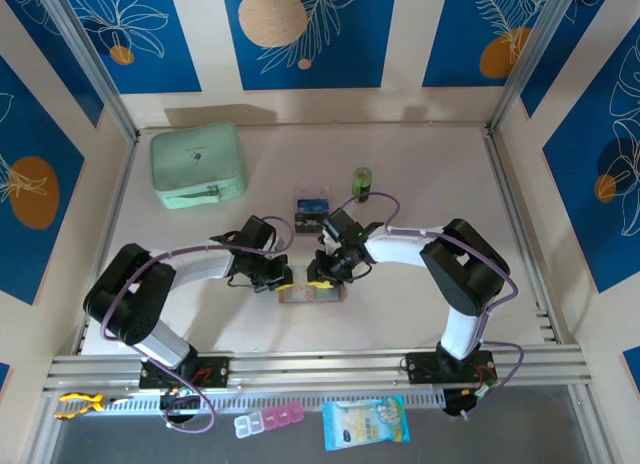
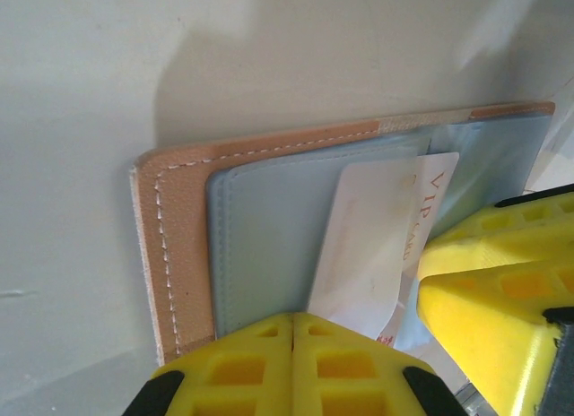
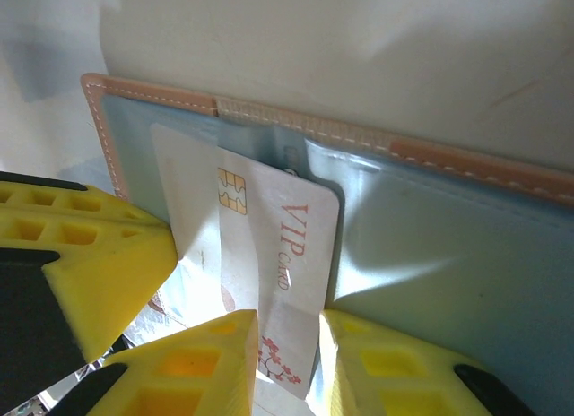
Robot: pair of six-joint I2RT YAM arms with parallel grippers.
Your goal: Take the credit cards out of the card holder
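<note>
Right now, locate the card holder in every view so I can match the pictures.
Top external: card holder lies open, table's near middle.
Left wrist: card holder across centre, tan stitched edge left.
Right wrist: card holder spans frame, tan edge on top.
Shared by both wrist views: white VIP card in its pocket.

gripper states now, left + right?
Left gripper: shut, empty, over the card holder edge.
Right gripper: fingers slightly apart astride the white VIP card; grip cannot be told.

Overhead; wrists close (both on wallet (image 2: 175, 255)).
</note>
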